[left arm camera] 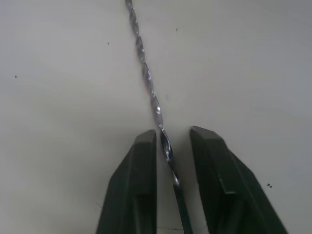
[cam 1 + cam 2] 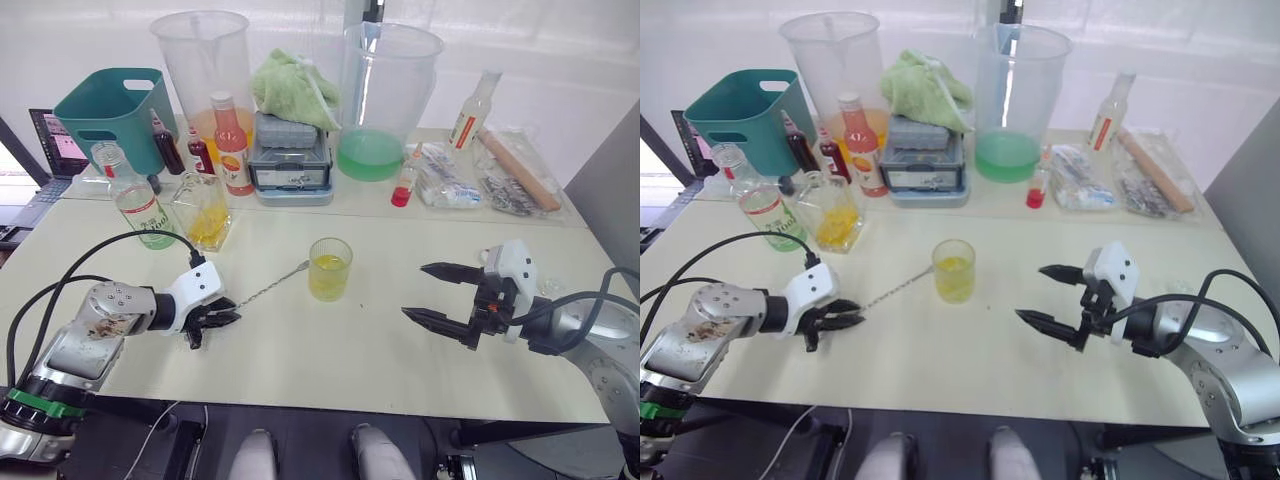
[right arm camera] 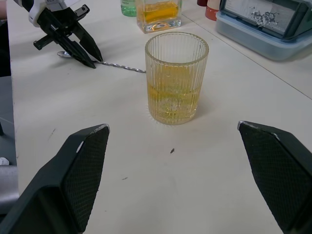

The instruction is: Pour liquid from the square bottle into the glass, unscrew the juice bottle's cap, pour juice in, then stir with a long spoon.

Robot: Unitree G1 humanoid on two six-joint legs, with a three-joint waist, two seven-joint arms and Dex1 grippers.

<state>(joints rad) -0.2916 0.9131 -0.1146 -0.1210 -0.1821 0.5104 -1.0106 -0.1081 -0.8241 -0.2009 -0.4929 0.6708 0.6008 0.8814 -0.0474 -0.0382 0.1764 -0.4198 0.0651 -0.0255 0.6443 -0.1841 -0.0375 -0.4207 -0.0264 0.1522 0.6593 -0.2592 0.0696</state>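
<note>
A: Taking the glass [image 2: 330, 268] as landmark, what's to its left?
B: The long spoon [image 2: 270, 286] lies flat on the table [image 2: 330, 370], and the left gripper [image 2: 222, 315] straddles its handle, fingers not quite closed on it.
A: And right of the glass?
B: The right gripper [image 2: 432, 292], spread wide, holding nothing.

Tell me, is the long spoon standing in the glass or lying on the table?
Lying on the table. The long spoon lies flat beside the glass, its stem between the left gripper fingers.

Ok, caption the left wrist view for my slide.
Left gripper open around the long spoon's twisted handle on the table.
</note>
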